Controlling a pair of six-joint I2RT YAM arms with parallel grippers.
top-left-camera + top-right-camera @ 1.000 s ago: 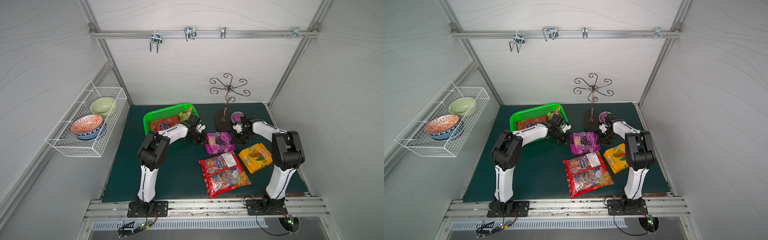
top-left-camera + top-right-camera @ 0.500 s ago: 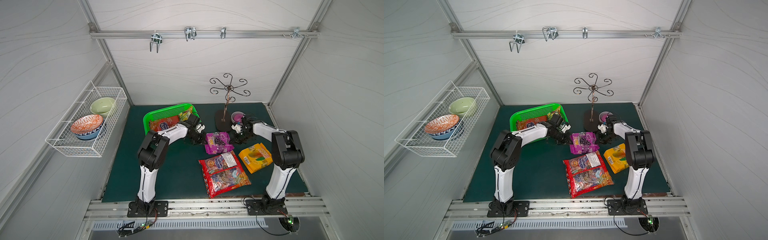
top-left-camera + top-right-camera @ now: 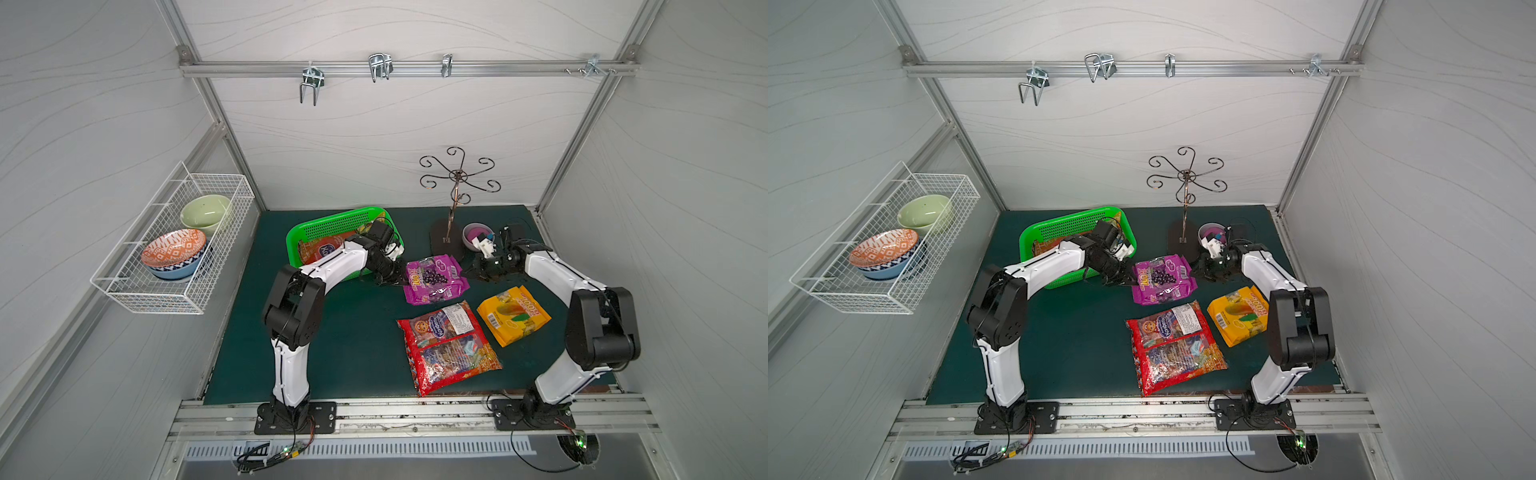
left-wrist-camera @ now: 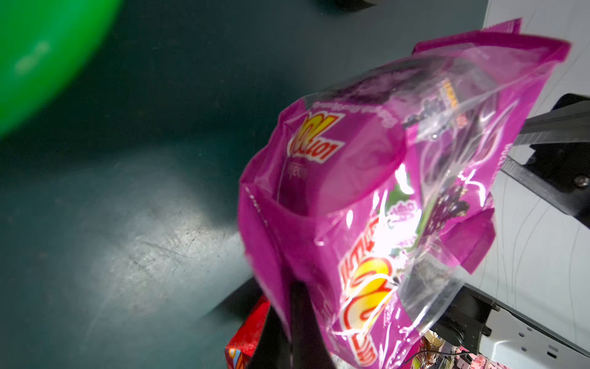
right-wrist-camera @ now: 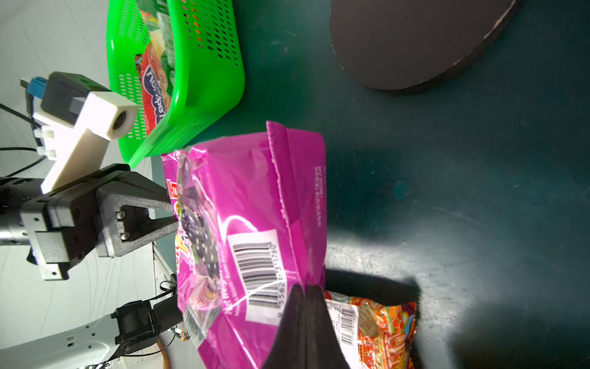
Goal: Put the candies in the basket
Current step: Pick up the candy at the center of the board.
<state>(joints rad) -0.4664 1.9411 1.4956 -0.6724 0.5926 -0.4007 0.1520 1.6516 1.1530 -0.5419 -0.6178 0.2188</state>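
A purple candy bag (image 3: 436, 279) (image 3: 1163, 279) hangs a little above the green mat between both arms. My left gripper (image 3: 401, 279) (image 4: 293, 287) is shut on its edge nearest the basket. My right gripper (image 3: 469, 272) (image 5: 305, 287) is shut on the opposite edge, by the barcode. The green basket (image 3: 332, 224) (image 5: 204, 80) stands at the back left with a red bag (image 3: 328, 249) and a smaller bag inside. A large red bag (image 3: 449, 347) and a yellow-orange bag (image 3: 513, 313) lie flat on the mat nearer the front.
A black mug-tree stand (image 3: 446, 245) and a pink bowl (image 3: 476, 235) sit just behind the purple bag. A white wire basket (image 3: 174, 249) with bowls hangs on the left wall. Enclosure walls close in on three sides.
My right gripper has shut on the purple bag's edge. The bag has shifted slightly toward the basket. The left gripper stayed shut on it.
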